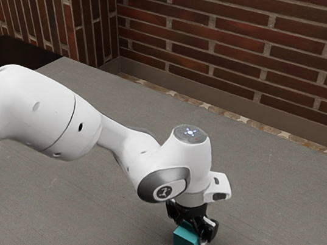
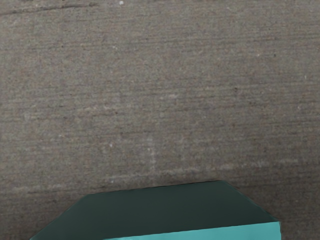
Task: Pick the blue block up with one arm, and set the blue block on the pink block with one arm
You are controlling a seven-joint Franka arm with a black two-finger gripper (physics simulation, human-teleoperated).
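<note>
- One white arm (image 1: 59,119) comes in from the exterior view's left and bends down toward the lower middle of that view, its wrist pointing straight down at the bench (image 1: 276,195).
- At its end the black claw (image 1: 193,225) is lowered right onto the blue block (image 1: 186,242), covering the block's top.
- Whether the claw is gripping the block or merely standing wide around it, I cannot tell; the contact is hidden behind the hand.
- The block, more teal than plain blue, sits low at the grey bench surface near the exterior view's lower edge, turned so that one corner faces the camera.
- Whether it rests on the bench or is just clear of it is too close to call.
- In the wrist view the block lies directly under the hand, one side face in shadow and a strip of its lit top face showing, with rough grey bench beyond it.
- A red brick wall (image 1: 238,35) stands behind the bench, well apart from the block.
</note>
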